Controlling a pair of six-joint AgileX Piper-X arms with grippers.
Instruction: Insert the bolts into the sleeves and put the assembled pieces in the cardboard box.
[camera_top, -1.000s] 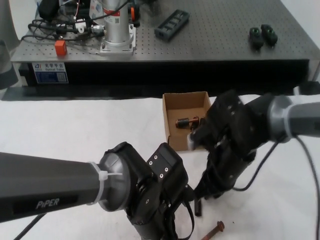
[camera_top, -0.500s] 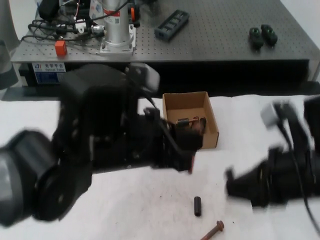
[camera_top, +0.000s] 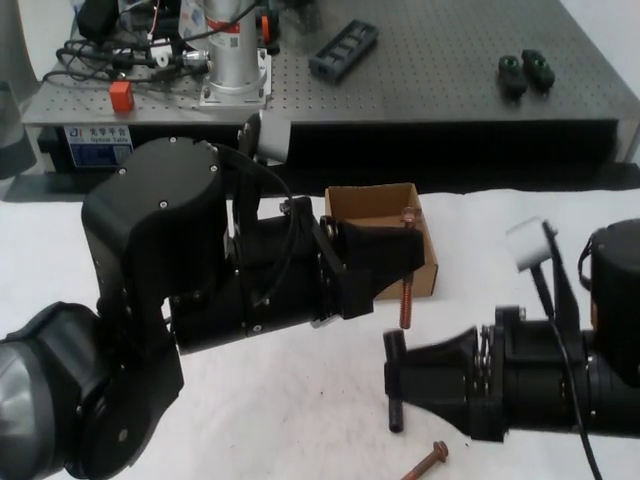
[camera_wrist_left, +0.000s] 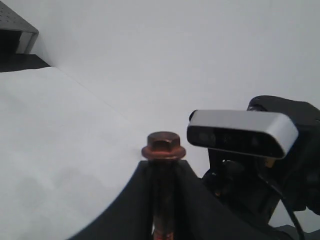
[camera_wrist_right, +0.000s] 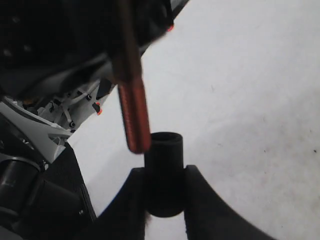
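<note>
partly hidden cardboard box (camera_top: 370, 203), contents unseen

1. This is a robotics lab or workshop.
2. At the back, a perforated metal table (camera_top: 450, 100) carries tangled cables (camera_top: 100, 50), a metal post (camera_top: 235, 50) and a black tray (camera_top: 343, 48).
3. Two robot arms (camera_top: 150, 230) stand over a bench under white cloth (camera_top: 40, 250).

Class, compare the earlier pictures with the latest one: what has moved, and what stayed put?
The left gripper swung up from the near edge toward the box and holds a bolt upright. The right gripper drew back to the right and holds a sleeve just under the bolt's tip. The loose sleeve, the loose bolt and the box stayed where they were.
</note>
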